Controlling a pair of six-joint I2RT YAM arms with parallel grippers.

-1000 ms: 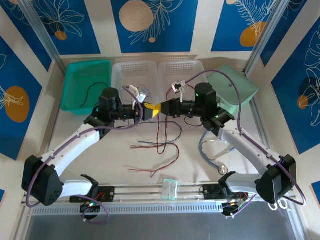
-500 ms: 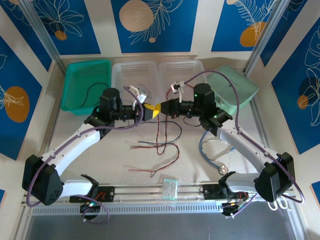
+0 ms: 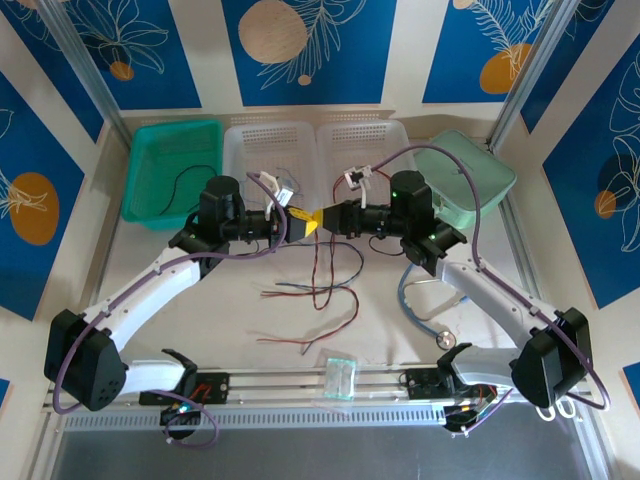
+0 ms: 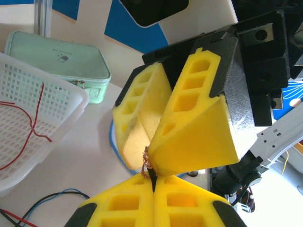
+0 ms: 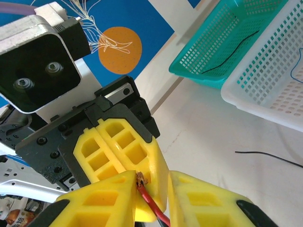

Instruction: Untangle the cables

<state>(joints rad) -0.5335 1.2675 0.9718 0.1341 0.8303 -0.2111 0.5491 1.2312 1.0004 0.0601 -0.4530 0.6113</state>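
At the middle of a pale counter (image 3: 230,320), just in front of two white lattice baskets (image 3: 262,128), two robot arms meet tip to tip over the cables (image 3: 322,292). These are hair-thin red, black and blue strands that hang from the meeting point and loop loosely across the surface below it.

The fingers are wedge-shaped blocks of yellow foam with square hollows moulded in. The left tool (image 3: 302,221) is closed, its pads pressed flat together. In the left wrist view a dark cable end with frayed copper strands pokes out of the seam. The right tool (image 3: 321,218) stands slightly open. In the right wrist view a glossy red cable lies in the narrow gap against one finger, its bare copper tip at the left tool's nose.

One black strand lies in the teal mesh basket (image 3: 150,170) at far left, and a red one curls in a white basket. A mint-green zip case (image 3: 480,175) with rounded corners sits at far right; the small dark print on its lid is too fine to read. A pale blue rubber tube (image 3: 412,300) with a metal disc (image 3: 447,340) lies beside the right arm. A small clear plastic packet (image 3: 340,376) rests at the near edge.
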